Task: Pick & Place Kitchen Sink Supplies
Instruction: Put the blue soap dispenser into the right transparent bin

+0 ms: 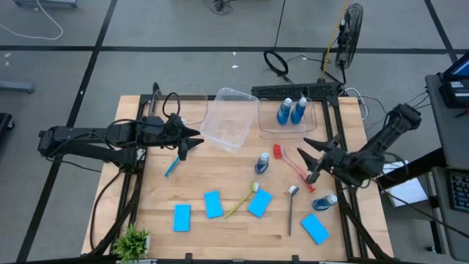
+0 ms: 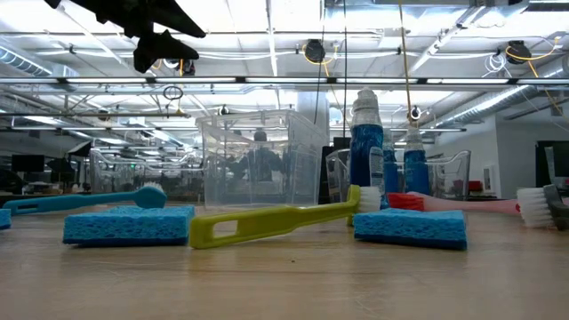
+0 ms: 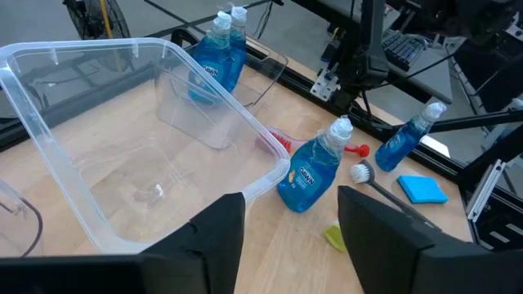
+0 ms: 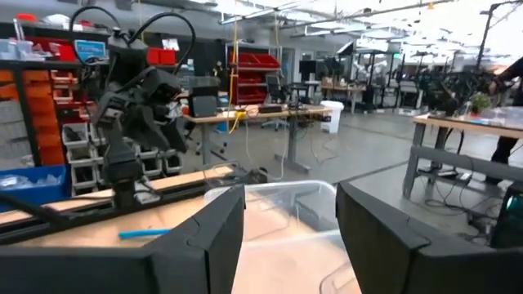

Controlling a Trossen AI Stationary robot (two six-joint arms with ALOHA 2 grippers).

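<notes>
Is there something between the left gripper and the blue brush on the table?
Nothing visible. The left gripper, fingers open and empty, hangs above the table, and the blue brush lies just beside and below it on bare wood.

We see a robotics laboratory in an open industrial hall. The wooden surface (image 1: 234,220) sits in a black metal frame on a grey floor, with cables (image 1: 278,62) and a standing fan (image 1: 350,33) at about one o'clock of it. Overhead run exposed pipes and rows of strip lights (image 2: 267,36). Beyond the surface we note shelving with red storage bins (image 4: 253,61), orange racks (image 4: 33,98), workbenches (image 4: 261,110) with office chairs, and a second robot arm (image 4: 131,98).
</notes>
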